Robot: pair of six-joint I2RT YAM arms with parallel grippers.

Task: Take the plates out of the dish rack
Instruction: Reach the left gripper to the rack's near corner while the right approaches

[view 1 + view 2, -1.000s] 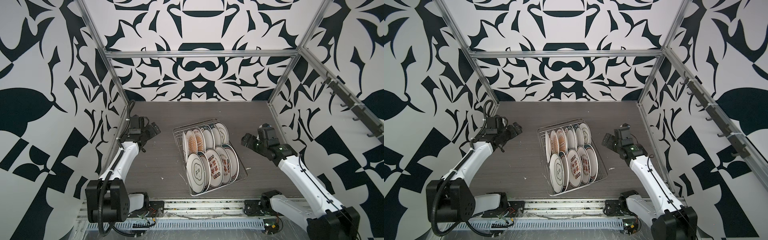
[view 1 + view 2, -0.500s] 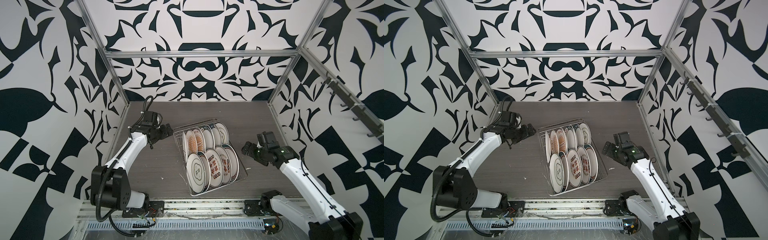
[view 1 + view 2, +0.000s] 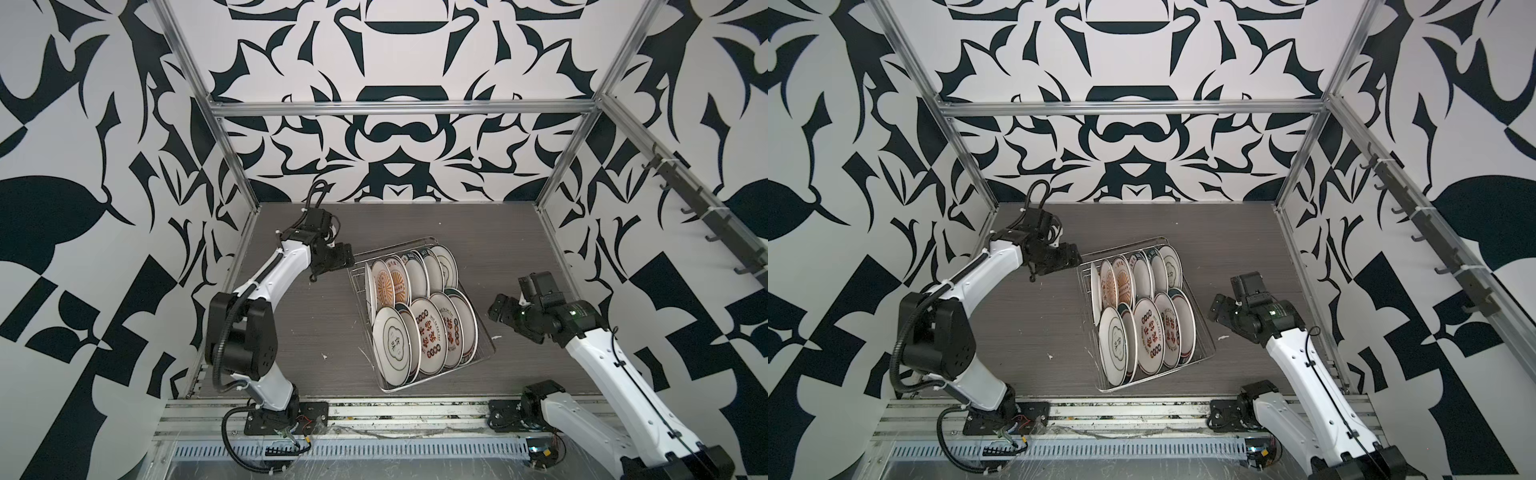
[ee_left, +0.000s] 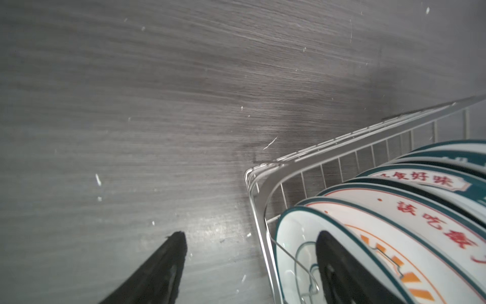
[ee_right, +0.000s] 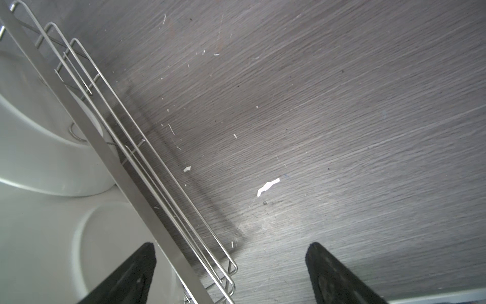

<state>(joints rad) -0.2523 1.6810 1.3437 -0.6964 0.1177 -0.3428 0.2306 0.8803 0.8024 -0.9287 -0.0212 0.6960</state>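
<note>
Two rows of teal-rimmed plates point(image 3: 428, 332) stand in the wire rack point(image 4: 342, 142).

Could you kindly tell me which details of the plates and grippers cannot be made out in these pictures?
Plate count: in both top views the plates overlap in the dish rack; rear ones are partly hidden.
Contact: in the left wrist view one finger of the left gripper lies across the nearest plate; touching or apart cannot be told.
Prints: the right wrist view shows only blurred white plate surfaces, cut off by the edge.
</note>
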